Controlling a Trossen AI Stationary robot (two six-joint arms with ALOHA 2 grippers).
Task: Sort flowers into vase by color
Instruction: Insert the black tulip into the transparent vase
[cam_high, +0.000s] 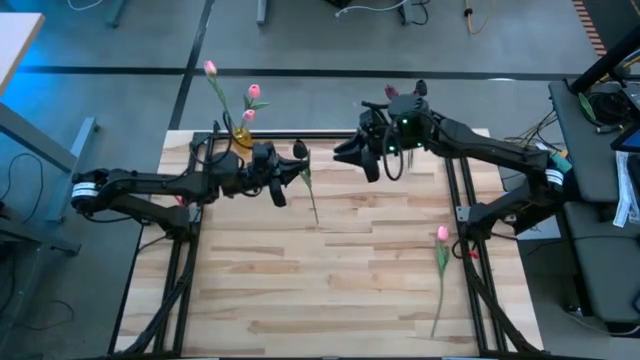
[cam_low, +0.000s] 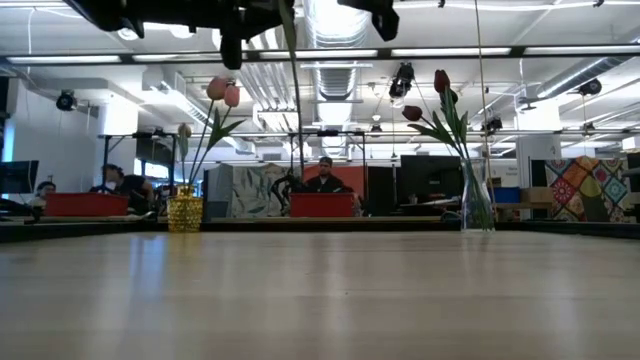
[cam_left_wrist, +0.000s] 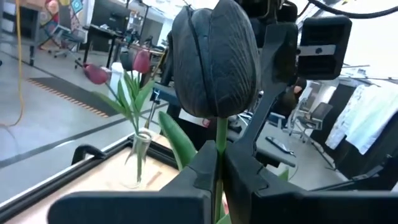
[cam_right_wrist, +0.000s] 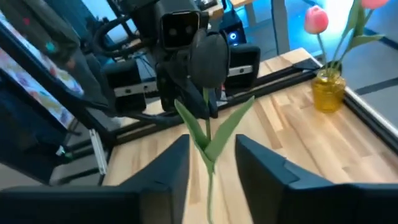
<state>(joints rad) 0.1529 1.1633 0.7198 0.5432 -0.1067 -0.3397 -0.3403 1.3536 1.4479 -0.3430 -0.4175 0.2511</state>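
The left gripper (cam_high: 290, 172) is shut tight on the thin green stem of a dark tulip (cam_left_wrist: 214, 59), up in the air, on the near side of the yellow vase (cam_high: 241, 136). The right gripper (cam_right_wrist: 211, 155) faces it with its fingers apart, still a short way from the same stem, not pinching it. This looks like a hand-over from one arm to the other.

To do it well, the right gripper should close on the bare stem, not on the leaves, and squeeze softly. The left one should let go only when the right one has a firm hold. Then the flower can go to the clear vase (cam_low: 476, 205), far across from the yellow vase, where other dark tulips stand.

The tulip's head is egg-shaped with fine lines on it. Its stem is long and bendy, and its leaves are smooth and pointy. The yellow vase is bumpy glass and holds pink tulips (cam_high: 253, 92). One pink tulip (cam_high: 441, 262) lies flat on the striped wooden table (cam_high: 330, 290), well away from the yellow vase.
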